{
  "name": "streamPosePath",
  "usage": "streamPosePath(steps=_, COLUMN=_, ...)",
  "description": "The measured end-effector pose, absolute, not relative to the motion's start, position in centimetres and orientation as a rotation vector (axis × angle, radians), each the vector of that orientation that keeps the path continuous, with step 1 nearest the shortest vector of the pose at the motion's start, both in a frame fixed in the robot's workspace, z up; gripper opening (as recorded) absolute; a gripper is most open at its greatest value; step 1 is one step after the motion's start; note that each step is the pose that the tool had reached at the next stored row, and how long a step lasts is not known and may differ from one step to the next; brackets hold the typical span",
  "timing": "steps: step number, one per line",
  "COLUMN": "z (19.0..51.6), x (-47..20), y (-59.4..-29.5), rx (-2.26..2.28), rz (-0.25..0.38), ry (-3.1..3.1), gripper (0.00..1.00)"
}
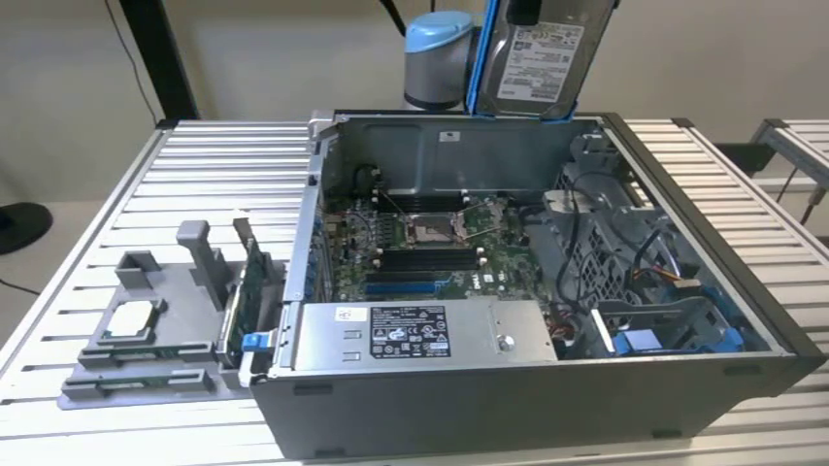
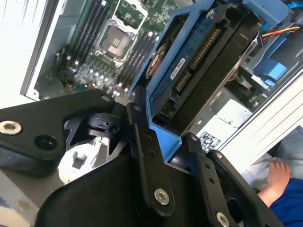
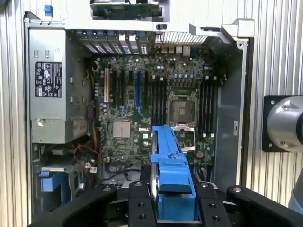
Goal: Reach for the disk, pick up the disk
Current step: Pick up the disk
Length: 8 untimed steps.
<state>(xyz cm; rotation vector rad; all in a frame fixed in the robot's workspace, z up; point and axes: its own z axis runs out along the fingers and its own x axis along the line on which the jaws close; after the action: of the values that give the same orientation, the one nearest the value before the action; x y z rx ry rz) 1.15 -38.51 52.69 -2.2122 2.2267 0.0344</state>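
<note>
The disk (image 1: 545,60), a silver-grey drive with a white label in a blue carrier, hangs upright above the back wall of the open computer case (image 1: 518,388) in the exterior view. My gripper (image 1: 523,12) holds it from above. In the second wrist view the gripper (image 2: 165,142) is shut on the disk (image 2: 199,66), with a black finger (image 2: 142,142) pressed against each side of the blue carrier. In the first wrist view the gripper (image 3: 173,196) clamps the disk (image 3: 170,165) edge-on, high over the motherboard (image 3: 142,104).
The case lies open on a slatted metal table (image 1: 194,155), with a power supply (image 1: 414,335), the processor socket (image 1: 428,228) and a blue drive bay (image 1: 647,340) inside. A grey fixture (image 1: 143,330) holding a processor chip stands at the exterior view's left. A person's hand (image 2: 277,175) shows beside the table.
</note>
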Motion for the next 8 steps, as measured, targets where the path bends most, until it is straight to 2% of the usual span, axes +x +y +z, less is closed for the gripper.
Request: streamPosePath(steps=8, z=52.7, x=3.0, y=-39.9, rx=-2.216, rz=0.042, ry=2.230, gripper=0.00)
